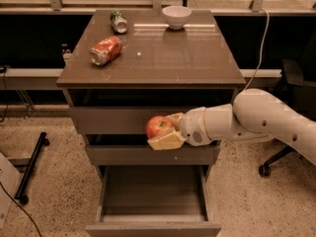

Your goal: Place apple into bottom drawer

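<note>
Camera view: my gripper (pixel 168 130) hangs below the worktop's (pixel 187 58) front edge, in front of the two upper drawer fronts. Fingers clenched on the apple (pixel 157 126), one pad underneath. Bottom drawer (pixel 153 194) stands pulled open directly below; the apple is above it, not inside. Crushed soda can (pixel 105 50) near the left edge, white bowl (pixel 176 16) at the back edge, small can (pixel 118 21) by the back-left corner.

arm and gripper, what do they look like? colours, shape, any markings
The arm is a smooth, rounded off-white shell with a few small dark dots. Its rounded wrist has a patch of tiny holes. The gripper, shut on the apple in front of the cabinet, has blocky, pale yellow fingers.
</note>
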Controlling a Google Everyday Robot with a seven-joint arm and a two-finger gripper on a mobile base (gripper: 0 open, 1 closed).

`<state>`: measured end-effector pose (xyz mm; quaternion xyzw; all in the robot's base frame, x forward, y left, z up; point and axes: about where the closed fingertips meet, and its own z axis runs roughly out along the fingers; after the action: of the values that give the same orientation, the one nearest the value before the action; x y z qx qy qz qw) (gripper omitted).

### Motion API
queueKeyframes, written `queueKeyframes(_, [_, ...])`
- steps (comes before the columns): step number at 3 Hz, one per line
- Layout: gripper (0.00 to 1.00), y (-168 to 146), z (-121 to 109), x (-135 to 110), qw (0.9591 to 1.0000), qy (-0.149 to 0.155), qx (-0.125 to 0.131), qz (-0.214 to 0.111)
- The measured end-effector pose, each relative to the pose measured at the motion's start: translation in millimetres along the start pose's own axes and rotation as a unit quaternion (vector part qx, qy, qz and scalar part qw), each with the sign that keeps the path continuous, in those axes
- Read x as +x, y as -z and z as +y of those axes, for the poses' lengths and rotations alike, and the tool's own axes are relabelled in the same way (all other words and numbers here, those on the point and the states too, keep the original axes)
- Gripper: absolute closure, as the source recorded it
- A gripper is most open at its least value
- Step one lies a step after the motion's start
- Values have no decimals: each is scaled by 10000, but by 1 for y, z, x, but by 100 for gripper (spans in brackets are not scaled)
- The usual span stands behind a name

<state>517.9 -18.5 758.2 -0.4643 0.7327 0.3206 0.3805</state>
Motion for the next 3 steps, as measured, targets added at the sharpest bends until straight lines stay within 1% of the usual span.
queueKeyframes(1, [100, 0, 0, 0, 10000, 0, 0, 0])
queueKeyframes(2, [100, -26, -1, 24, 9999, -127, -26, 64])
queueKeyframes(3, [100, -76, -4, 70, 9987, -444, -159, -168])
